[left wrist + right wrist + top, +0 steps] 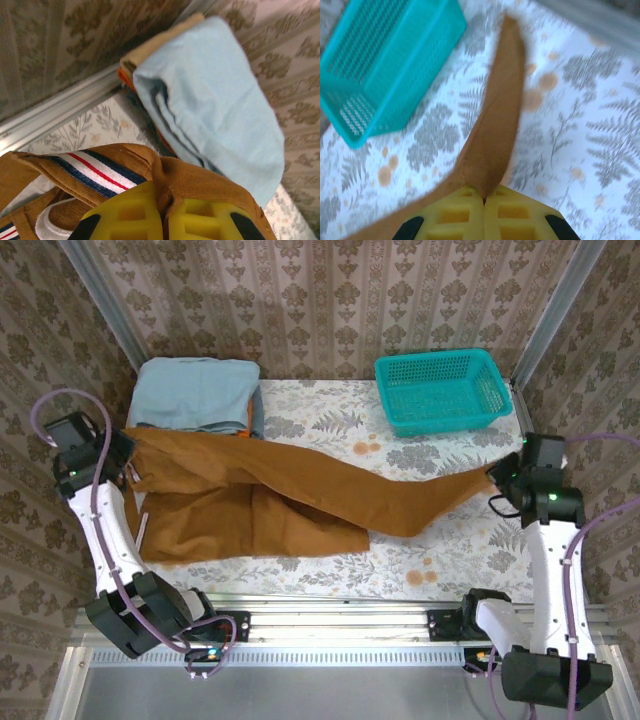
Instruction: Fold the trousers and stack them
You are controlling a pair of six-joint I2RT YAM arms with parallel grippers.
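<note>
At the table's left edge the left gripper [163,212] pinches the waistband of the trousers [250,500], its yellow fingers [125,215] clenched on the brown cloth beside the striped trim [97,172]; just behind lies a light blue folded garment [195,392], an orange edge showing under it; the trousers spread across the floral table [330,575], one leg ending near the middle, the other stretching right; a teal basket [440,390] sits at the back right, apart from the cloth; the right gripper [484,207] is clamped tight on the long leg's end.
</note>
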